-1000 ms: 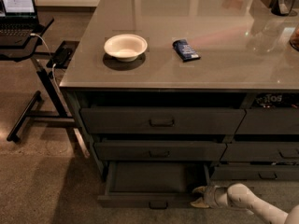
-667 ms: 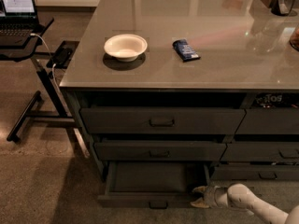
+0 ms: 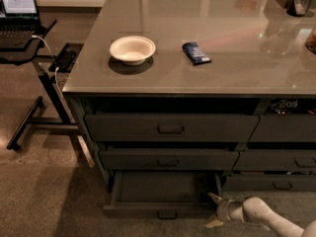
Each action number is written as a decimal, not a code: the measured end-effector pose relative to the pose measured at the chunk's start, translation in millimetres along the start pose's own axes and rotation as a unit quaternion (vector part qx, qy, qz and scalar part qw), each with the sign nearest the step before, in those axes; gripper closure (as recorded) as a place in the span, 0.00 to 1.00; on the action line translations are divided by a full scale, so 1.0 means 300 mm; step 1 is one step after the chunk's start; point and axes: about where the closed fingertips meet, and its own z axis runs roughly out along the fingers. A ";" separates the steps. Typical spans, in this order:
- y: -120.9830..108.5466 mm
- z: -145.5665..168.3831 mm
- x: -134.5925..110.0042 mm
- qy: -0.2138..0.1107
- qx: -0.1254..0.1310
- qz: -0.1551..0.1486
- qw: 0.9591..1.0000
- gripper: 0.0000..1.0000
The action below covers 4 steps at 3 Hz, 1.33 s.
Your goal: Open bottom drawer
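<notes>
The bottom drawer (image 3: 163, 210) of the left stack is pulled out toward me, showing its shallow dark tray and a slim front with a small loop handle at centre. My gripper (image 3: 215, 210) is at the drawer's right front corner, near the floor, on a white arm (image 3: 261, 214) coming in from the lower right. Its two pale fingers stand spread apart, one by the drawer's right side and one lower near the floor. They hold nothing.
Two taller drawers (image 3: 170, 128) sit shut above. A second drawer stack (image 3: 281, 157) is to the right. On the grey counter (image 3: 232, 58) are a white bowl (image 3: 132, 49) and a blue packet (image 3: 196, 52). A laptop stand (image 3: 34, 68) is at left.
</notes>
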 end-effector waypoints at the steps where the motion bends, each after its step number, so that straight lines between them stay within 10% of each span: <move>1: 0.051 -0.024 0.050 -0.001 -0.003 0.005 1.000 0.37; 4: 0.098 -0.074 0.056 0.002 -0.004 0.008 1.000 1.00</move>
